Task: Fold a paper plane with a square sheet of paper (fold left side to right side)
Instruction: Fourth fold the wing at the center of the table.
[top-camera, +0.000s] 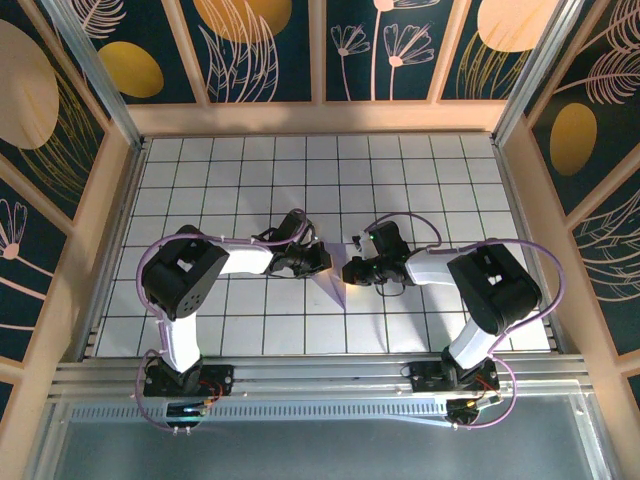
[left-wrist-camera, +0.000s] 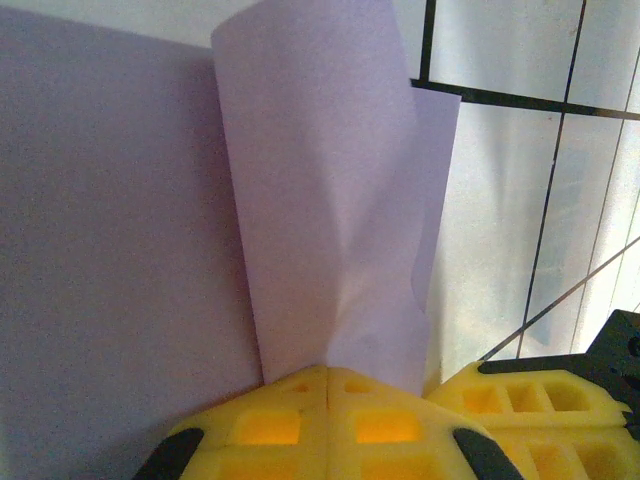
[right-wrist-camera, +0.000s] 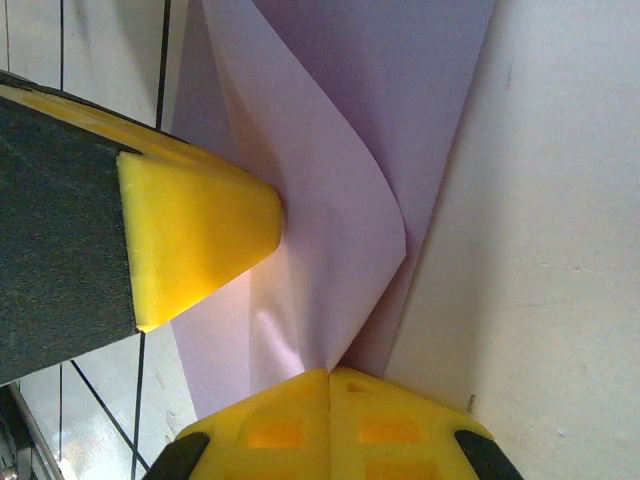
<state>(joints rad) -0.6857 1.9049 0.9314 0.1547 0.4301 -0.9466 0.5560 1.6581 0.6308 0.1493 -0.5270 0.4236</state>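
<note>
- Lavender paper (top-camera: 333, 284) near the middle of the table (top-camera: 250, 180), midway between the left and right edges and a little closer to the near edge than to the far one.
- Partly folded: one layer flat on the table, a second layer (left-wrist-camera: 320, 200) lifted and curled over it, the bend soft and rounded.
- In the top view, narrows to a point toward the near edge.
- Left gripper (top-camera: 320, 260) at the paper's left side, yellow fingers (left-wrist-camera: 270, 420) pressed together and pinching the foot of the raised flap.
- Right gripper (top-camera: 352, 271) at the paper's right side, likewise closed, clamped on the paper (right-wrist-camera: 330, 230) where the layers come together.
- In the right wrist view, the own grip (right-wrist-camera: 328, 378) at the bottom and the left gripper's yellow tip (right-wrist-camera: 215, 235) up against the paper just beside it.
- In the left wrist view, the right gripper's yellow pads (left-wrist-camera: 530, 400) just to the right of the left grip (left-wrist-camera: 326, 378).
- Both arms bent inward from their bases at the near edge, elbows out toward the left and right edges.
- White table crossed by black grid lines (left-wrist-camera: 548, 240); dark patterned panels (top-camera: 260, 50) behind the far edge.
</note>
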